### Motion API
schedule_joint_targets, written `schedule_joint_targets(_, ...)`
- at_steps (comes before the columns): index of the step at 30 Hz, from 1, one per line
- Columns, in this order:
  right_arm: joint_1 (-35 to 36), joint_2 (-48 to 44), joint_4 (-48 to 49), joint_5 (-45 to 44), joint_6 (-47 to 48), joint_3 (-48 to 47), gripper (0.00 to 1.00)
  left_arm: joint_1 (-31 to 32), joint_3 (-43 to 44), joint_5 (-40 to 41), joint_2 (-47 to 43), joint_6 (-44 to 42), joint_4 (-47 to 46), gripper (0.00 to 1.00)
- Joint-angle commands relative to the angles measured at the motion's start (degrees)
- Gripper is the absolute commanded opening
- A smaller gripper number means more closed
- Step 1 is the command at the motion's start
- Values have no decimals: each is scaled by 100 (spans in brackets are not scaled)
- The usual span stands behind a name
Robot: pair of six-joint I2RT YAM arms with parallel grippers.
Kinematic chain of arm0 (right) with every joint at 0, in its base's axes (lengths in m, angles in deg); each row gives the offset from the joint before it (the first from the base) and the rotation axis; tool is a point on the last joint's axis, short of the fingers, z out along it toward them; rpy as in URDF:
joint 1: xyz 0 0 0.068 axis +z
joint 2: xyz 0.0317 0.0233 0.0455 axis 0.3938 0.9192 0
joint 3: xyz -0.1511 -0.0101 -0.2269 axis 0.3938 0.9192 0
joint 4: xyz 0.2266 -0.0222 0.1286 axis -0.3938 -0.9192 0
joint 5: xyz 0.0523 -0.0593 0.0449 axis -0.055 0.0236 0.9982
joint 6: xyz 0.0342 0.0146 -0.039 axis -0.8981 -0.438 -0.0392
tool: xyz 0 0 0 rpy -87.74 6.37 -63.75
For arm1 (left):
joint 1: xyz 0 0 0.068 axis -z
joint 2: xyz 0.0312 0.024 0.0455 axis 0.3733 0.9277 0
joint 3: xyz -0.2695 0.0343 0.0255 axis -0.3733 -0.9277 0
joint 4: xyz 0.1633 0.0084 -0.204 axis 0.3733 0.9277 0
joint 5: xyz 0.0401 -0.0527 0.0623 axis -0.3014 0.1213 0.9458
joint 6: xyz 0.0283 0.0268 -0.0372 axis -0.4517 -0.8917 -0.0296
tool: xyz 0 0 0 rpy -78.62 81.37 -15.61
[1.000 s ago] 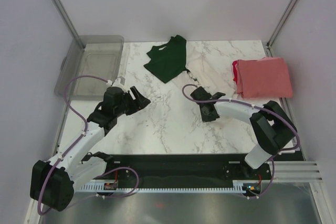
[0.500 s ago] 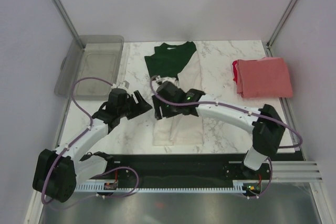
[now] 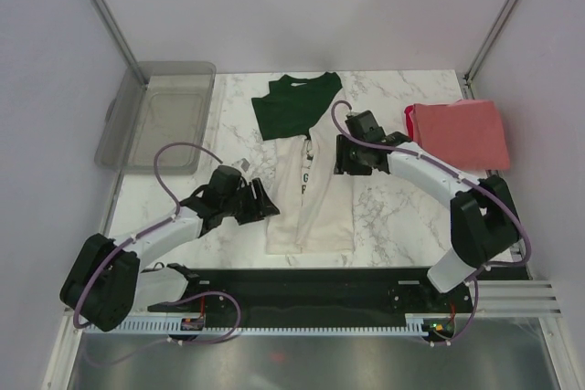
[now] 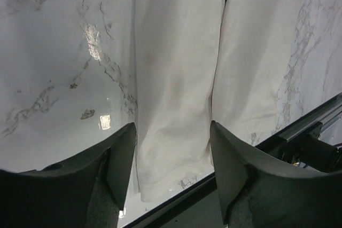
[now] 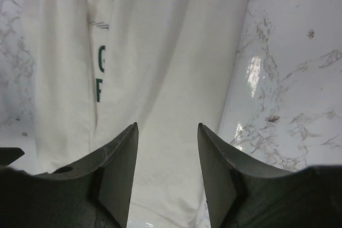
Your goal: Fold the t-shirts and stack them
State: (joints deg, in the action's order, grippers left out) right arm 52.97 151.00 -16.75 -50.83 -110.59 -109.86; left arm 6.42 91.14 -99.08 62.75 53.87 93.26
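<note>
Near edge of the white marbled surface (image 3: 402, 216), left of centre: left jaws parted and empty, low over the near left corner of the cream-white t-shirt with dark green sleeves (image 3: 318, 216). Set astride the hem of its left panel (image 4: 176, 68) without pinching it. Brought in from further left within the last second, with the left arm (image 3: 155, 235) now stretched low toward the cloth.

Middle of the surface: the same shirt, now a long narrow strip from the near edge toward the far edge. Cream body near, dark green part far, dark lettering (image 5: 100, 68) down the middle. A second ago, the dark green part lay by the far edge, the cream body stretched diagonally from it toward the right jaws. Half a second ago, already spread out, under the right arm (image 3: 430, 175). From diagonal to straight strip, then: probably ready for cross folds from the hem upward.

Right side of the strip, toward its far half: right jaws also apart, holding nothing, poised over the shirt's right margin. Drawn back from the strip's left side, cloth apparently released.

Far right corner: plain coral-red t-shirt (image 3: 462, 134), folded into a rectangle, well apart from the cream one and unmoved across all three moments. Stacking not yet done.

Far left, on the surface's far left corner, overhanging its left edge: clear grey plastic bin (image 3: 160, 121).
</note>
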Motion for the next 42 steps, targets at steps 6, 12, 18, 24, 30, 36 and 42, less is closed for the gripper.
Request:
schedule_joint_targets(6, -640, 434, 594, 547, 346, 480, 54, 286, -539, -81, -299, 279, -209, 49)
schedule_joint_targets(12, -640, 452, 857, 679, 346, 962, 56, 585, -847, 24, -457, 463, -94, 45)
schedule_joint_targets(18, -649, 338, 998, 741, 416, 1463, 56, 1191, -830, 226, -247, 780, -208, 24)
schedule_joint_targets(24, -640, -347, 1051, 1170, 285, 2175, 57, 1841, -584, 376, -79, 1043, -235, 9)
schedule_joint_targets(30, -553, -1103, 630, 1189, 117, 2641, 56, 1965, -338, 559, -334, 956, 291, 43)
schedule_joint_targets(36, -385, -885, 340, 864, 214, 2694, 13, 1685, 180, 694, -668, 570, 1109, 72)
schedule_joint_targets(42, -385, -1129, -107, -189, 4, 2598, 0, 508, 664, 113, -388, -97, 1136, 72)
